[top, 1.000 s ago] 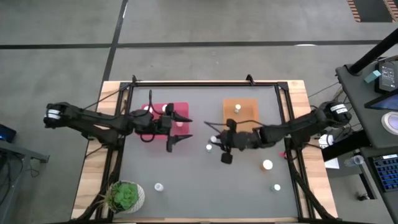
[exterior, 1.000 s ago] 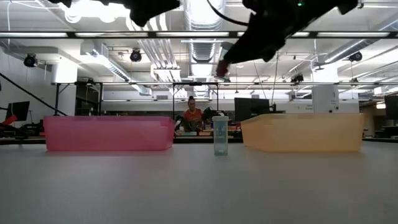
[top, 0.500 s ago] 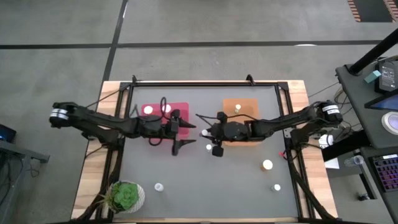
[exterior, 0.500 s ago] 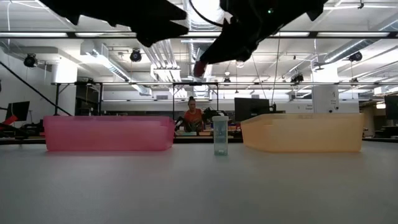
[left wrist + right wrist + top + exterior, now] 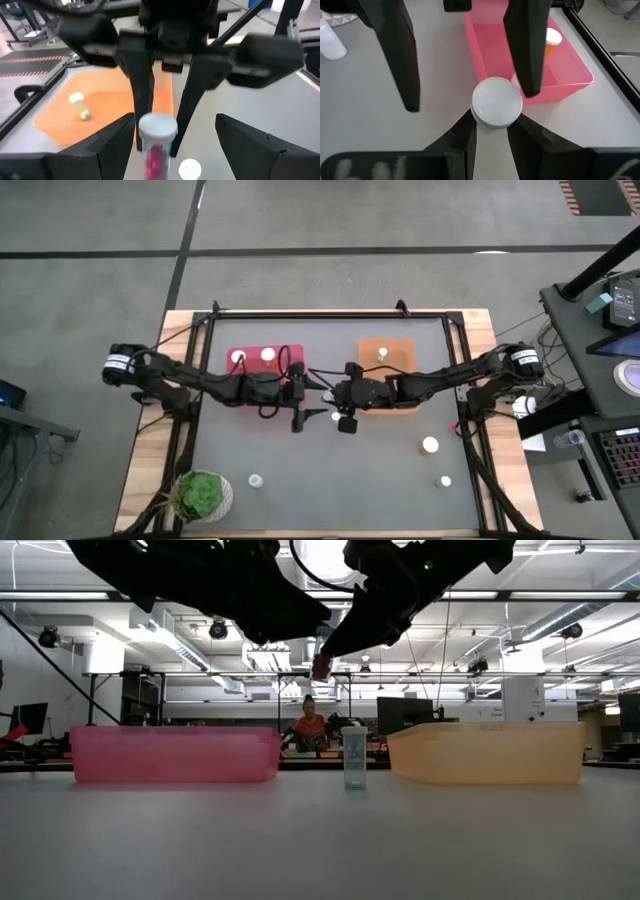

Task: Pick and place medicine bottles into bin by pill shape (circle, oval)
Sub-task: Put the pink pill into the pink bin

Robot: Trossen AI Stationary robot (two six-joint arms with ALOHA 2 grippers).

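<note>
Both arms have closed in mid-table, right gripper (image 5: pixel 322 396) clamping a bottle (image 5: pixel 497 101).

Right gripper (image 5: pixel 327 395) with bottle (image 5: pixel 497 102) moved toward centre, left gripper (image 5: pixel 312 409) advanced to meet it

- Ceiling strip lights (image 5: pixel 560 595) glared overhead, leaving both arms as black silhouettes.
- The worktop (image 5: pixel 330 470) was evenly lit, shadows soft.
- Left wrist view was blurred.
</note>
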